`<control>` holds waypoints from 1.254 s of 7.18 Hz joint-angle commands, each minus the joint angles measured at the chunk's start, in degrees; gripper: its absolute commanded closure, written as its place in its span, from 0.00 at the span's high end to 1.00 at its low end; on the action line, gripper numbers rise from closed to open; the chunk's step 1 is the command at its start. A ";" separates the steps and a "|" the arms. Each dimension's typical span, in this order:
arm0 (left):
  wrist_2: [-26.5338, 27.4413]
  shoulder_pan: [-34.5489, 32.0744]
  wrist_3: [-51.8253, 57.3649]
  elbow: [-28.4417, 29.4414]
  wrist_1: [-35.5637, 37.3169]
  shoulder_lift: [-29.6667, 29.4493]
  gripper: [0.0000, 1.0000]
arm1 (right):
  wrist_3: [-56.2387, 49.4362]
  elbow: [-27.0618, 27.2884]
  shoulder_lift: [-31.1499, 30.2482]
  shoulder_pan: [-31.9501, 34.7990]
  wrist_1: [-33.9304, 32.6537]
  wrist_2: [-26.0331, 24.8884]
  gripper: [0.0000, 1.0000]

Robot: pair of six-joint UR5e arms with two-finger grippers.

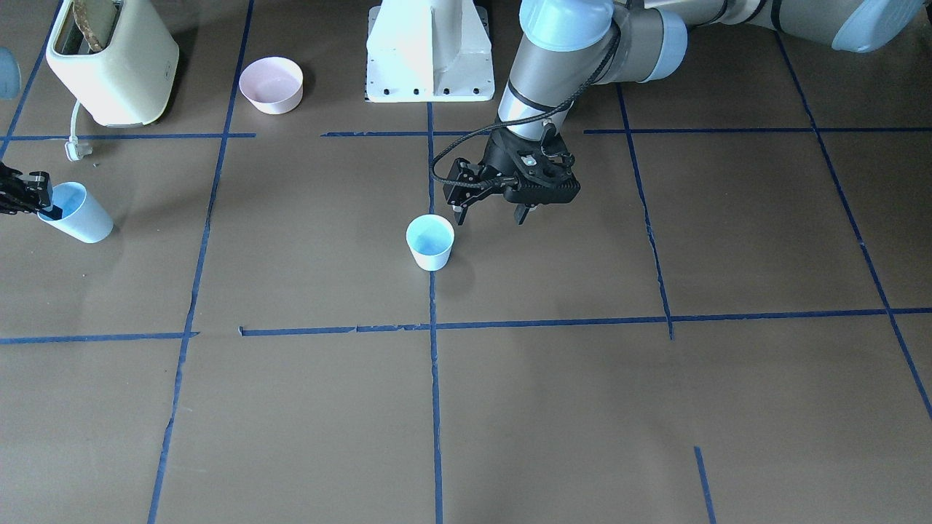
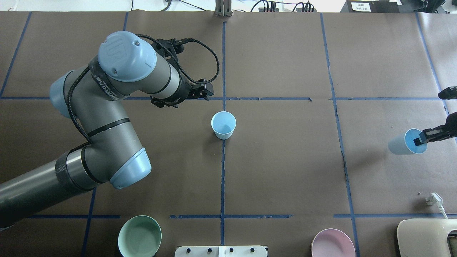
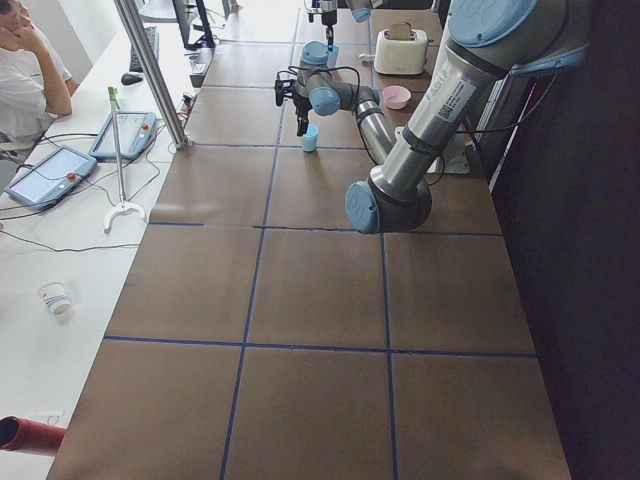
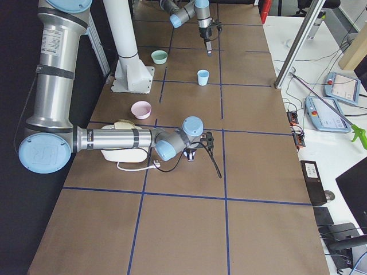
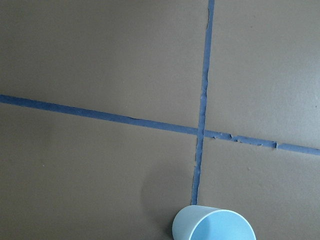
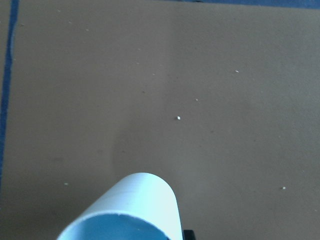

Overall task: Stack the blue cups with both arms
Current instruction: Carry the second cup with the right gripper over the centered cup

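One pale blue cup (image 1: 430, 244) stands upright on the centre tape line; it also shows in the overhead view (image 2: 223, 125) and at the bottom of the left wrist view (image 5: 214, 226). My left gripper (image 1: 490, 213) hangs open and empty just behind and beside it, not touching. My right gripper (image 1: 45, 206) is at the table's far right side, shut on the rim of the second blue cup (image 1: 79, 215), one finger inside it. That cup (image 2: 405, 143) is tilted and fills the bottom of the right wrist view (image 6: 135, 207).
A cream toaster (image 1: 113, 62) with its loose plug (image 1: 75, 149) and a pink bowl (image 1: 271, 84) stand near the robot's base on its right side. A mint-green bowl (image 2: 139, 236) sits on its left side. The white pedestal (image 1: 429, 51) is between them.
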 commanded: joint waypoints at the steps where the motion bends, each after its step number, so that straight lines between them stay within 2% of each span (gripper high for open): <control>1: -0.04 -1.09 0.03 -1.34 -0.76 1.28 1.00 | 5.49 7.30 6.70 -0.04 -6.75 3.23 0.00; 2: -2.21 -2.58 0.29 -3.78 -0.77 4.07 1.00 | 15.29 8.73 14.32 -0.99 -8.28 3.33 0.00; 3: -4.84 -4.07 0.99 -4.94 -1.81 6.36 1.00 | 22.18 8.66 22.14 -4.92 -13.08 3.25 0.00; 4: -5.04 -4.52 1.08 -4.86 -3.30 7.60 1.00 | 24.51 8.57 31.53 -6.96 -23.49 2.11 0.00; 5: -5.05 -4.96 1.69 -4.60 -3.40 7.88 1.00 | 26.18 8.48 40.58 -10.20 -34.90 -2.86 0.00; 6: -5.13 -5.23 2.40 -4.77 -3.49 8.92 1.00 | 29.42 7.87 44.94 -14.23 -38.41 -7.95 0.00; 8: -5.13 -5.32 3.02 -5.04 -3.58 10.42 1.00 | 36.64 0.71 52.59 -19.35 -38.45 -12.91 0.00; 9: -5.13 -5.41 3.02 -5.04 -3.58 10.43 1.00 | 39.10 -1.34 53.76 -21.81 -38.18 -15.54 0.00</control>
